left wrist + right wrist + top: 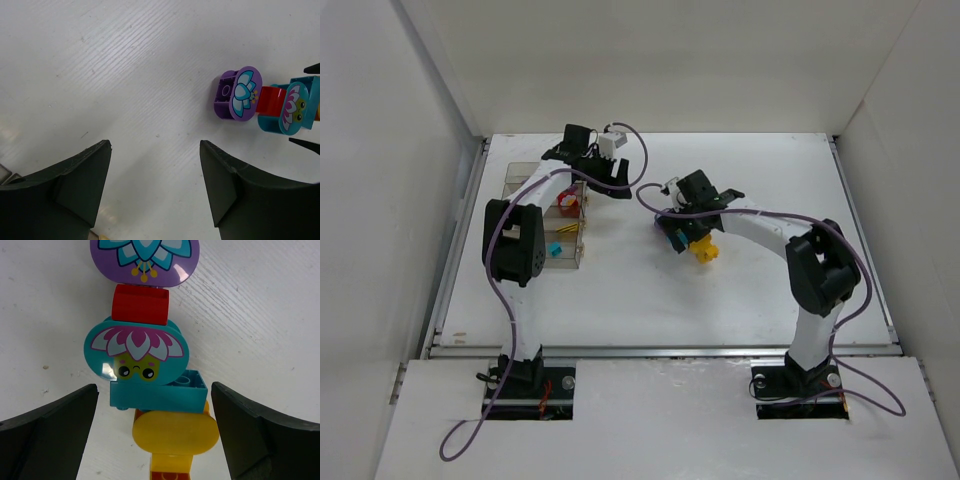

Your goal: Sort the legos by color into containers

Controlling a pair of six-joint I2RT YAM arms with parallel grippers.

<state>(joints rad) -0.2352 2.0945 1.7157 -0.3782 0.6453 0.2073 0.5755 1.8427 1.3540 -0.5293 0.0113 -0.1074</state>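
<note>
1. Top view:
   - The bins (516,172) are clear and joined in a row at the left of the tabletop (770,180). The row's long axis runs near-to-far.
   - Inside, far to near, are a red piece (568,203), a yellow piece (567,230) and a cyan piece (555,250). The left arm hides most of the far bin.
   - The left pincer (612,182) sits just beside the bins' far end, on the side toward centre. Its state isn't clear from up here.
   - The right pincer (678,236) is at mid-tabletop, low over a cluster of bricks.
   - Only the yellow brick (705,251) pokes out plainly, on the pincer's near-right side.

2. Left wrist:
   - The left pincer (155,150) is released, fingers apart w/ nothing betw. them and bare tabletop below.
   - Upper right, a purple brick (237,94), a red brick (272,100) and a cyan brick (290,107) touch in a line.
   - The line's long axis runs left-right, dipping a little to the right.
   - The purple & cyan bricks each show an oval flower print toward this cam. The line is well apart from the fingers.

3. Right wrist:
   - The right pincer (155,387) is spread wide, one finger each side of the line, neither touching it.
   - The line's long axis runs top-to-bottom, along the pincer's reach.
   - The purple brick (145,260) is farthest, then the red brick (140,302), then the cyan brick (135,352). The yellow brick (175,432) is nearest.
   - The cyan brick's oval has a flower and a face, upside down as seen here. Its base lies betw. the fingertips, w/ a stud pointing up.
</note>
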